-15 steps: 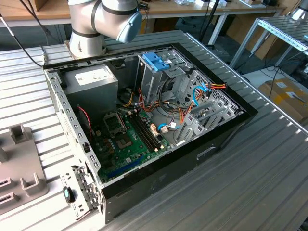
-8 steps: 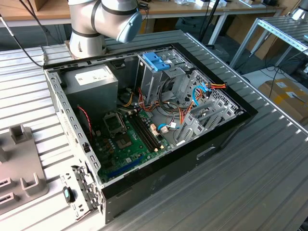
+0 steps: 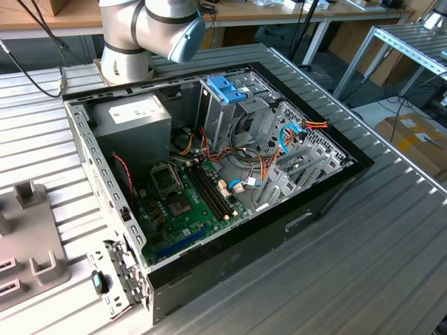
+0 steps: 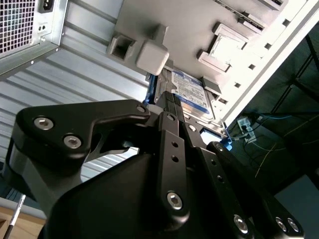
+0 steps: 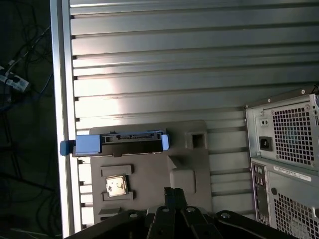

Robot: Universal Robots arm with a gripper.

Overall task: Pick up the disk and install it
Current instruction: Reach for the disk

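Checking in from the remote desk. The flat dark rectangular disk with bright blue plastic side rails (image 5: 124, 143) sat on the grey moulded fixture plate (image 5: 149, 174), at the end away from the black gripper (image 5: 175, 196). The plate lay on the ribbed aluminium table (image 5: 174, 64), close to the table's edge rail.

In the first wrist view I was looking at the disk's connector edge, with a blue rail at each end. That edge ran parallel to the table's ribs. In the second wrist view its labelled face (image 4: 189, 89) showed, with one blue rail running down the side towards the gripper, so the long axis pointed roughly at the tool. I couldn't tell whether the disk lay dead flat or tilted.

The gripper hung over the plate, near the disk but apart from it in the first wrist view, with nothing in its grasp that I could see. It was fully shut.

In the exterior view the open black computer case (image 3: 230, 272) lay open side up beside the plate, with the arm's grey base (image 3: 129, 49) behind it.
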